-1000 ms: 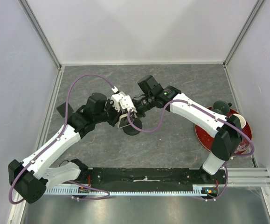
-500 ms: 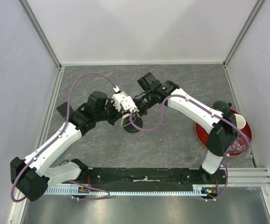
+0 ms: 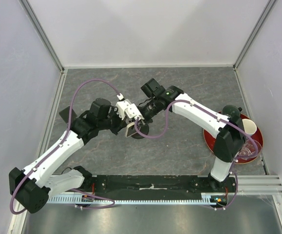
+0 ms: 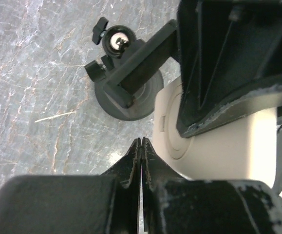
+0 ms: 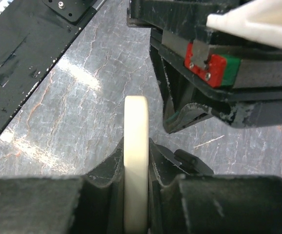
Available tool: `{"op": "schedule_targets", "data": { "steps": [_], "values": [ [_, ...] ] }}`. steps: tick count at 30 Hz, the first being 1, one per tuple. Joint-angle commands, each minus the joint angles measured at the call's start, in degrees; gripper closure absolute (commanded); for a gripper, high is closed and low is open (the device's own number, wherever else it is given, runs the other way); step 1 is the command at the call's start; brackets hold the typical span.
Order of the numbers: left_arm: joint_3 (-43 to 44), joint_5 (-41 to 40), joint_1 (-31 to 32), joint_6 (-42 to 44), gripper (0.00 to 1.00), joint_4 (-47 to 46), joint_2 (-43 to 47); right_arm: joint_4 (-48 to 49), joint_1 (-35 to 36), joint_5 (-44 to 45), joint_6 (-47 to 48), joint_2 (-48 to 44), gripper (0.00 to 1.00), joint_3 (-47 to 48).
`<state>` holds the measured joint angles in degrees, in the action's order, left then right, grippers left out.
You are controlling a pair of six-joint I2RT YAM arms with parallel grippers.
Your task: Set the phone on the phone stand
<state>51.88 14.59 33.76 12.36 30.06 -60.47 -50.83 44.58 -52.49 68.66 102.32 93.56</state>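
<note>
Left gripper point(image 4: 141, 144): clenched, the two finger tips meeting with nothing between them; it hangs well above the table point(image 3: 179, 144).
Phone stand point(image 4: 122, 107): round dark base resting on the table just beyond the left gripper's tips, its ball joint and black clamp arm rising toward the phone.
Phone point(image 5: 135, 122): cream-coloured, held on edge above the table, near the middle of the workspace; in the left wrist view it sits immediately right of the left gripper's tips, and contact between them cannot be judged.
Phone and stand: in the top view the phone overlaps the left side of the stand's base; whether they touch cannot be told.
Right gripper point(image 5: 136, 156): grasping the phone, one finger pressed against each flat face.
Red plate point(image 3: 213, 140): far right of the table, carrying a cup.
</note>
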Motion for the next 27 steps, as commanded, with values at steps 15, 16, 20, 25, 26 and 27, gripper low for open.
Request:
{"op": "schedule_targets", "data": {
  "steps": [15, 16, 20, 25, 26, 27],
  "values": [
    [1.82, -1.27, 2.19, -4.59, 0.98, 0.45, 4.92, 15.55, 7.63, 9.39, -32.74, -14.23, 1.0, 0.06],
    [2.17, -3.84, 2.19, -6.71, 0.98, 0.17, 5.7, 16.89, 7.63, 15.34, -36.55, -15.74, 1.0, -1.7],
    [0.78, -5.8, 2.1, -14.18, 0.65, -0.79, 10.61, 17.68, 7.72, 22.15, -44.21, -27.41, 1.0, -11.88],
    [-4.59, -10.72, 2.19, -20.97, 0.36, -5.18, 14.33, 22.0, 7.63, 43.32, -62.12, -45.35, 1.0, -22.79],
    [-4.68, -11.24, 2.19, -21.23, 0.36, -5.8, 13.02, 22.35, 7.63, 47.53, -63.73, -47.46, 1.0, -23.94],
    [-4.68, -10.9, 2.19, -21.15, 0.4, -6.42, 12.4, 22.7, 7.63, 49.22, -64.96, -51.48, 1.0, -24.99]
  ]
}}
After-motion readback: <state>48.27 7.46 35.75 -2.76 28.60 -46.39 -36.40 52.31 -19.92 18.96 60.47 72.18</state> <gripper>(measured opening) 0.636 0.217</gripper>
